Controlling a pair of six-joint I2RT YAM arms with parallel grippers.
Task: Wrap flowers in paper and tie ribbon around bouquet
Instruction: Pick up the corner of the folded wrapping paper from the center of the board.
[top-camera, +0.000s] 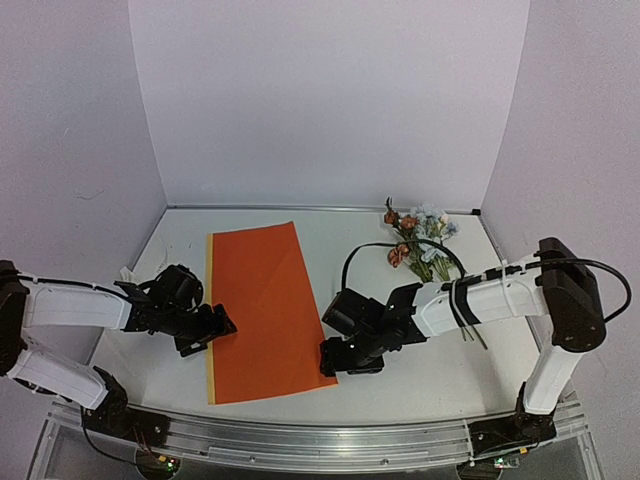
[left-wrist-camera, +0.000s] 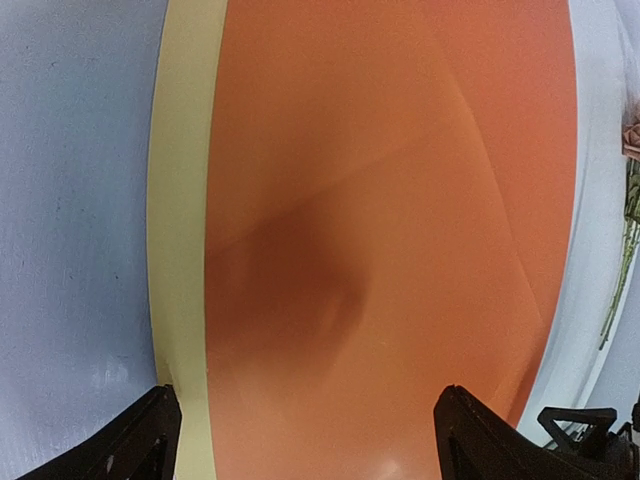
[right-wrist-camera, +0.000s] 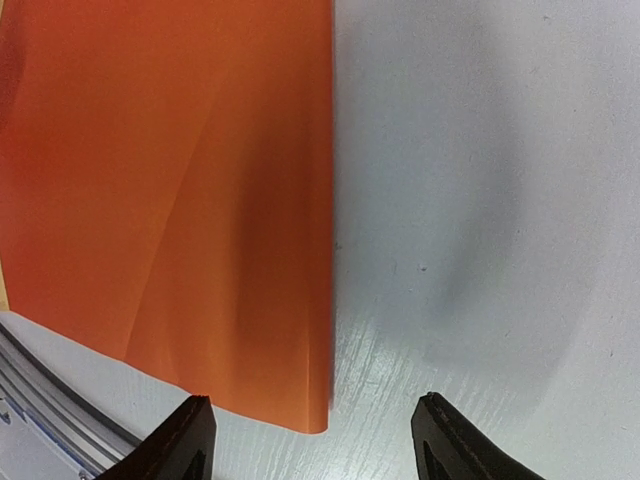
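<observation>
Toward the tabletop's near edge: paper (top-camera: 262, 305) between my arms.
Long axis near-to-far; left gripper (left-wrist-camera: 305, 432), right gripper (right-wrist-camera: 312, 432) over its side edges, jaws released.

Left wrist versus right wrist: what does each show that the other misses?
Left wrist only: the yellow-tan strip along one edge of the paper, and part of the flowers at the frame's right edge. Right wrist only: the sheet's near corner and the metal rail. Both: orange paper, white table, and an open gripper: left gripper, right gripper.
</observation>
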